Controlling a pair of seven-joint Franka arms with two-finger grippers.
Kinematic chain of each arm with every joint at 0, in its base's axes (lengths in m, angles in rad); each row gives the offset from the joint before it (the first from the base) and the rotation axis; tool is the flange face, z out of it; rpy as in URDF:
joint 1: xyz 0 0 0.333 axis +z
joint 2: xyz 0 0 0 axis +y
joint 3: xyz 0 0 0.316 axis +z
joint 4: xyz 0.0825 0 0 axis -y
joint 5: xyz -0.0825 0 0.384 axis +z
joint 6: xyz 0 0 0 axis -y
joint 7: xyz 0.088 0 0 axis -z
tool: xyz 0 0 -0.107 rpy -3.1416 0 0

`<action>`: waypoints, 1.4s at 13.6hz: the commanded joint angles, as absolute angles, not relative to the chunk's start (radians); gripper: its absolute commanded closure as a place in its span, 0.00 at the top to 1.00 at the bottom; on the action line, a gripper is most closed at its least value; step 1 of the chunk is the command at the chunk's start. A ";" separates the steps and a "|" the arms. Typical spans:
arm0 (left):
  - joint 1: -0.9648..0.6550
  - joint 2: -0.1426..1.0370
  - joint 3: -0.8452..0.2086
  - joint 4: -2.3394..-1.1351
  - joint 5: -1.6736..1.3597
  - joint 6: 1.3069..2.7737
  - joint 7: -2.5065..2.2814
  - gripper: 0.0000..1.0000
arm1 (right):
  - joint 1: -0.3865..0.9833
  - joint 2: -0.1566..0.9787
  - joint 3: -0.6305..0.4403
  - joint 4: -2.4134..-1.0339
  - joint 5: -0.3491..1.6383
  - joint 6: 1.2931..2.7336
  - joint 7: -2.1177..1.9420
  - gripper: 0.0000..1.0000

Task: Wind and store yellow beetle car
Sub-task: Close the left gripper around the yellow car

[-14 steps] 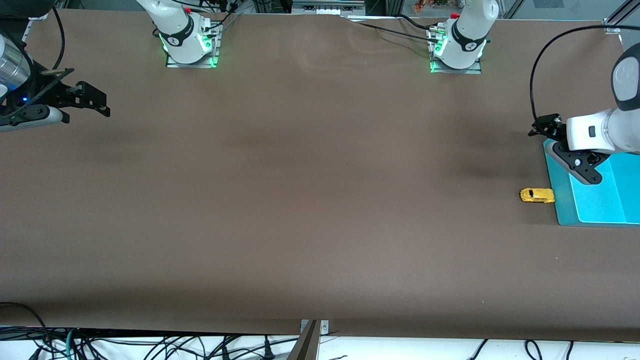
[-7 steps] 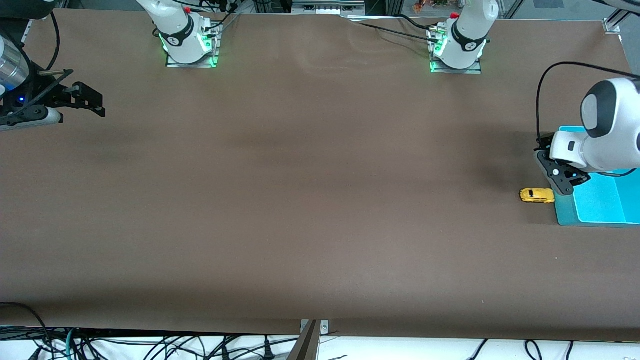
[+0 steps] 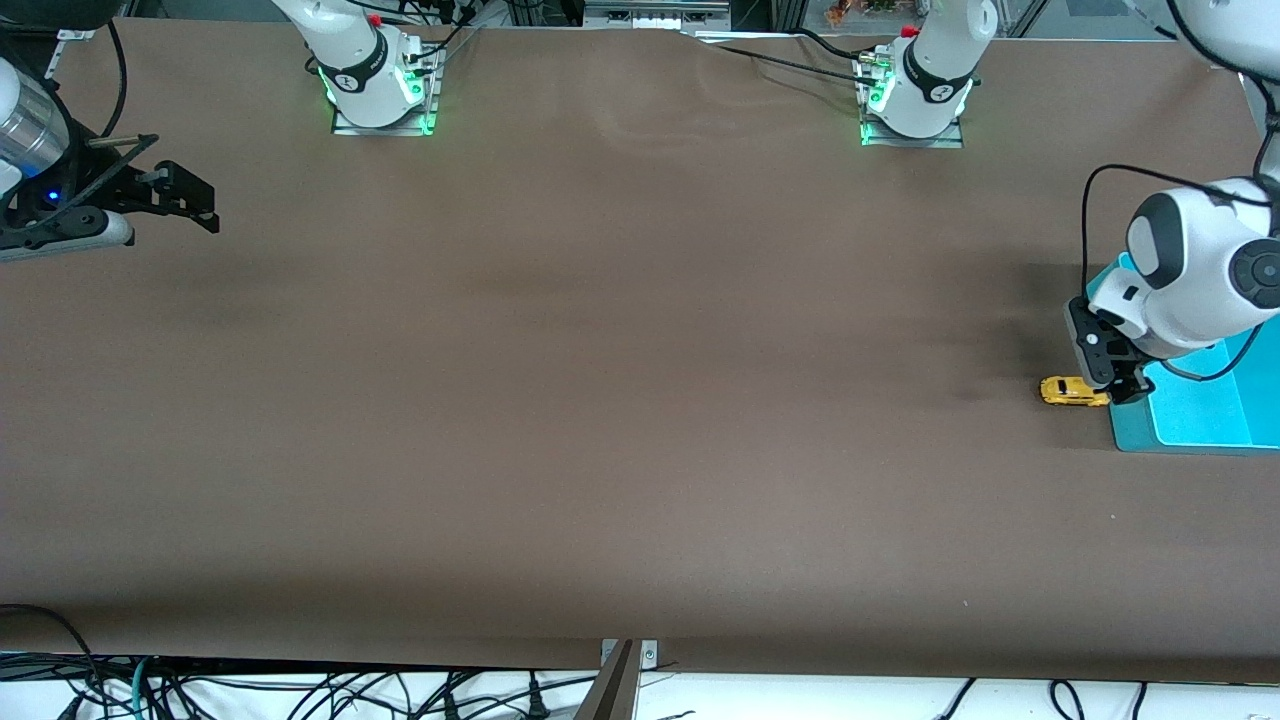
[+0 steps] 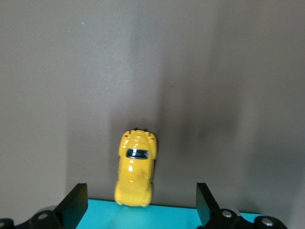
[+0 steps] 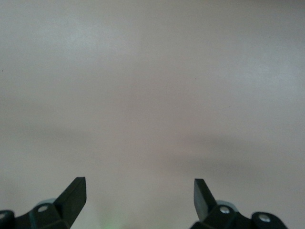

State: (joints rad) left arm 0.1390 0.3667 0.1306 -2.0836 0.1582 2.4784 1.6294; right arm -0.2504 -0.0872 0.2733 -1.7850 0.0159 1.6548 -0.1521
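Left gripper (image 3: 1112, 388) has swung down over the yellow beetle car (image 3: 1073, 391), fingers released; right gripper (image 3: 170, 195) waits, released. Descending off-centre could nudge the car, at the teal tray's (image 3: 1200, 420) nine o'clock, along the bench.

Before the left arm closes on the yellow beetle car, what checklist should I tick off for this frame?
1. yellow beetle car on its wheels on the table: ok.
2. left gripper open, fingers spread wider than the car: ok.
3. Car centred between the fingers: ok; in the left wrist view it sits roughly midway between them.
4. Car free of the teal tray: cannot tell; one end of the car reaches the tray's edge.
5. Gripper low enough to grasp: not ok.
6. right gripper open, waiting over the table at the right arm's end: ok.
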 commanded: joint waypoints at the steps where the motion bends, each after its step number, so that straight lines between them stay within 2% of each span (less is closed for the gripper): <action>1: 0.163 0.429 0.129 -2.074 0.178 2.588 1.742 1.00 | -0.235 -0.080 0.272 -1.753 0.012 1.621 -0.106 1.00; 4: 0.181 0.494 0.129 -2.071 0.169 2.634 1.743 1.00 | -0.204 -0.078 0.273 -1.743 0.012 1.609 -0.026 1.00; 11: 0.209 0.540 0.129 -2.066 0.167 2.697 1.744 1.00 | -0.207 -0.072 0.268 -1.743 0.053 1.588 -0.020 1.00; 12: 0.207 0.538 0.129 -2.063 0.167 2.697 1.749 0.83 | -0.206 -0.074 0.270 -1.741 0.095 1.586 -0.018 1.00; 13: 0.201 0.537 0.129 -2.063 0.172 2.692 1.764 0.35 | -0.206 -0.074 0.270 -1.741 0.103 1.586 -0.017 1.00; 14: 0.201 0.537 0.129 -2.063 0.172 2.691 1.773 0.11 | -0.206 -0.074 0.270 -1.741 0.103 1.586 -0.017 1.00; 18: 0.199 0.522 0.126 -2.060 0.167 2.669 1.775 0.08 | -0.206 -0.072 0.272 -1.741 0.097 1.586 -0.021 1.00; 19: 0.199 0.505 0.123 -2.050 0.161 2.604 1.775 0.08 | -0.206 -0.072 0.272 -1.741 0.095 1.586 -0.023 1.00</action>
